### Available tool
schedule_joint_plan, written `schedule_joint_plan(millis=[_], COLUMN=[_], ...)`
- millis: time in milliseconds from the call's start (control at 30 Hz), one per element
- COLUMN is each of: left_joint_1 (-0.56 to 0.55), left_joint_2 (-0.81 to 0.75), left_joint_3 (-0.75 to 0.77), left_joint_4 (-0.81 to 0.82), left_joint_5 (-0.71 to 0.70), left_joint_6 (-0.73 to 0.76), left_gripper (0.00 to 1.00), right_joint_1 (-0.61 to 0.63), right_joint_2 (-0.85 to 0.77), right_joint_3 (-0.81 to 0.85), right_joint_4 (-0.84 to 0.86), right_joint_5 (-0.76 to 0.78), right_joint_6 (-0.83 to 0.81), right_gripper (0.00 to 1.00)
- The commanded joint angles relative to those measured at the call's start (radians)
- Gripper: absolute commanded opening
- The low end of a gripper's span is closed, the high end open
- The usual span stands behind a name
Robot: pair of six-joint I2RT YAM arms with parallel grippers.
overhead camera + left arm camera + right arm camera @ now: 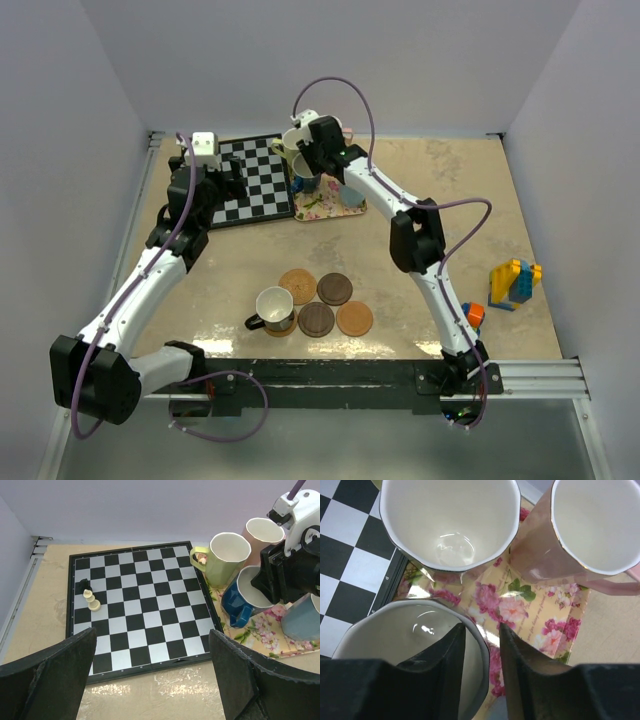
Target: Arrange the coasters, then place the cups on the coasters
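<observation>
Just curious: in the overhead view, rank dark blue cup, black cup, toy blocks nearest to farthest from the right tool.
1. Dark blue cup: on tray, at right tool.
2. Black cup: front centre.
3. Toy blocks: right side.

The left arm (150, 275) reaches out from its base on the left side, bent at the elbow. Its left hand (152, 677) hangs in the air with its two fingers spread wide. The right arm (425, 255) stretches far out and leans over toward the left, and its right hand (481, 652) points down with its fingers (447, 655) only a little way apart.
</observation>
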Motion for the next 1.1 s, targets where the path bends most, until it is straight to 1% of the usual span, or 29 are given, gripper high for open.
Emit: schedule_joint_plan(millis=[0,100,267,500,667,700,1067], left_joint_1=[0.0,0.0,0.0,0.0,0.0,0.0,0.0], left_joint_2=[-0.003,0.0,0.0,-0.002,-0.005,-0.005,-0.031], left_joint_3=[0.004,0.004,0.004,0.006,0.007,0.007,0.01], left_joint_4=[0.039,0.039,0.039,0.038,0.036,0.036,0.032], left_joint_5=[0.008,0.008,0.006,0.006,0.008,0.008,0.023], left_joint_6=[0.0,0.0,0.002,0.002,0.002,0.002,-0.004], left_gripper=[0.98,0.98,0.99,0.99,0.99,0.98,0.98], right_joint_1=[-0.005,-0.005,-0.004,-0.005,-0.005,-0.005,-0.004], right_joint_2=[-0.03,-0.041,-0.065,-0.12,-0.172,-0.191,-0.454], right_joint_3=[0.027,0.024,0.019,0.03,0.044,0.036,-0.146], right_joint_4=[0.049,0.06,0.061,0.05,-0.003,-0.009,-0.026], right_joint_5=[0.015,0.014,0.017,0.015,-0.02,-0.028,-0.134], right_joint_6=[-0.008,0.003,0.029,0.096,0.133,0.165,0.283], right_gripper=[0.33,0.23,0.0,0.0,0.0,0.0,0.0])
